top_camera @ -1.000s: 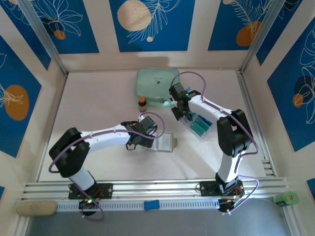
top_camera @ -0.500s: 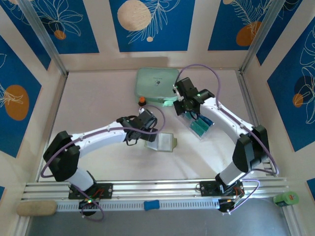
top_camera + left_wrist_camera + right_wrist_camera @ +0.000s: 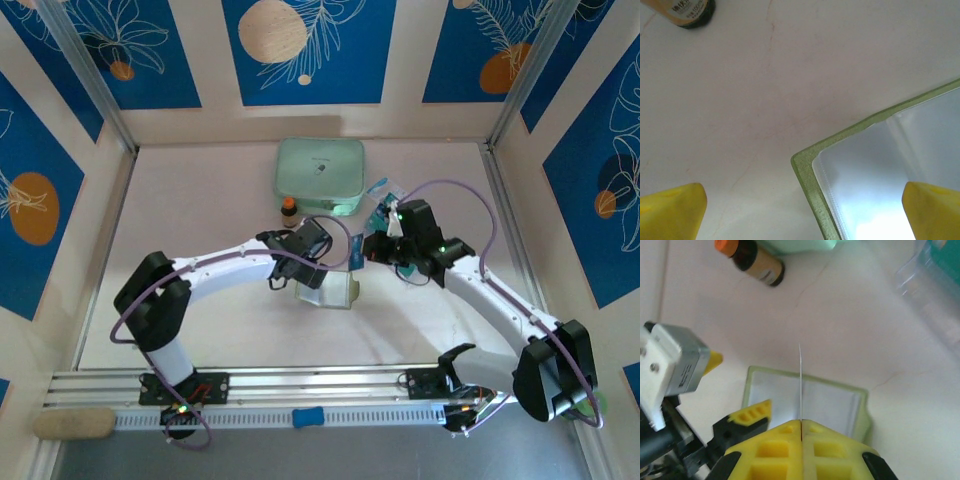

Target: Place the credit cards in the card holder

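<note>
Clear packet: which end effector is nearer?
Right. The right end effector, pinching a card, sits near the packet; the left end effector is farther, over the holder.

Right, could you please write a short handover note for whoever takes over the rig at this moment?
Left gripper: open, low over a corner of the holder, gripping nothing.
Right gripper: shut on one card, held on edge above the holder.
Holder: lies open on the table, clear pockets up. More teal cards lie beyond it, by clear plastic.
Done: one card picked up; none seen in a pocket.
Left: slide this card in, then probably fetch the others.
</note>
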Motion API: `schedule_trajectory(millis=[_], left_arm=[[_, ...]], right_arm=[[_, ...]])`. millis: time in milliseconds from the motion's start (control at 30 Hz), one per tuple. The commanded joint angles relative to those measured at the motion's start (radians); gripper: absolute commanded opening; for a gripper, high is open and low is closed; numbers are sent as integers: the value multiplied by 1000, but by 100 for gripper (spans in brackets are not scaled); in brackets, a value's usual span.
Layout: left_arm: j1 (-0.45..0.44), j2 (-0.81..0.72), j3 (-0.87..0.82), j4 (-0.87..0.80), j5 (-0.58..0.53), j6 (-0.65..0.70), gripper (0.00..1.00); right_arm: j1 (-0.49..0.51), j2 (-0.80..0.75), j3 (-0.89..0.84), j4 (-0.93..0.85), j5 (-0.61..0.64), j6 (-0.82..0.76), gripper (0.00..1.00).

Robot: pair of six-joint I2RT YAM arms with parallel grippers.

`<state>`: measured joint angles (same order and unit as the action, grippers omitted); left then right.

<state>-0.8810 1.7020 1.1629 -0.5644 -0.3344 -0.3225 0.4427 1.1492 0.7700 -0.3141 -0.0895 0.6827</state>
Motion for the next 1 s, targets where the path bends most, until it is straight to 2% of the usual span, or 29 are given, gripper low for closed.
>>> schedule_trajectory(millis=[0,167,333,967], left_arm=[[8,0,-30,-12,-23,35,100],[8,-14,-87,6,-27,18,100],[8,-31,-141,15,-40,-17,100],[8,-70,-221,20,-70,-90,100]], right_arm=[[3,-45,-105,248,-141,202,0],[26,-58,-259,441,-136,301,0],[51,-37,-349,560,-120,344,0],[172,144,-378,764,-17,297,0]])
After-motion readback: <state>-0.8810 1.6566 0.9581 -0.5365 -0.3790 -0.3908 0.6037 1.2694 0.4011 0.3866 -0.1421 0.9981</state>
